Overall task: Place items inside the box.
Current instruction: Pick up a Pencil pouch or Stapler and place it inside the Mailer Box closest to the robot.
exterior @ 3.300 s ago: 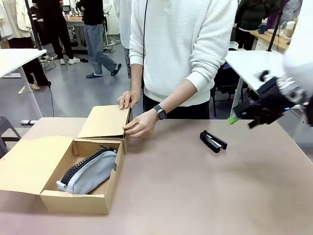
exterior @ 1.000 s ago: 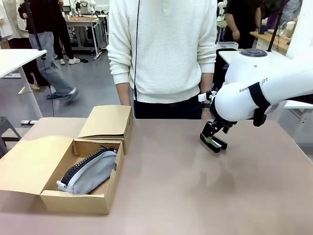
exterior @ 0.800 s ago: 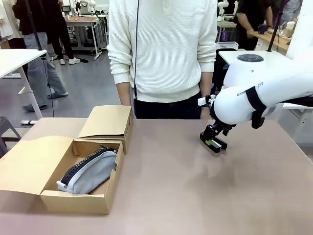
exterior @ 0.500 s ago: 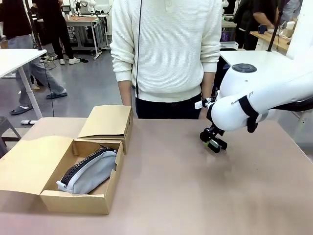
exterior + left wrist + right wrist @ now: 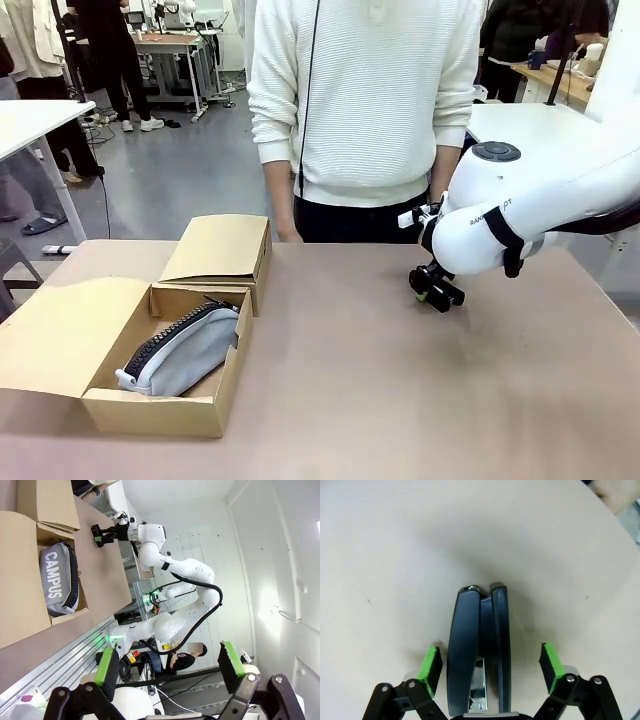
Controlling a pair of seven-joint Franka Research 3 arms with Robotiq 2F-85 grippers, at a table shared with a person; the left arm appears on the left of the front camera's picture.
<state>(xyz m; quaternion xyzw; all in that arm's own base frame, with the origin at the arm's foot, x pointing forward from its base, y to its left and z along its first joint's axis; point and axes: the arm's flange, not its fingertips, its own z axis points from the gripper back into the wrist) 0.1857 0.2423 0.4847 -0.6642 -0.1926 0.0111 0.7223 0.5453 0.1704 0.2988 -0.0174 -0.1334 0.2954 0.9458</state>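
Right fingers (image 5: 431,665) lowered, spread astride black stapler (image 5: 480,650) | left fingers (image 5: 107,666) spread | beige table (image 5: 400,400), person (image 5: 370,100) at far edge

Glossy white right arm (image 5: 560,190), black band (image 5: 497,226), black jaws, green pads (image 5: 431,665)

The box (image 5: 160,410) is sitting at the near-left corner of the desk (image 5: 350,400), with the pencil case (image 5: 185,352) lying in its near compartment. The stapler (image 5: 480,650) is lying toward the far-right corner, between the right tool's (image 5: 490,662) fingers.
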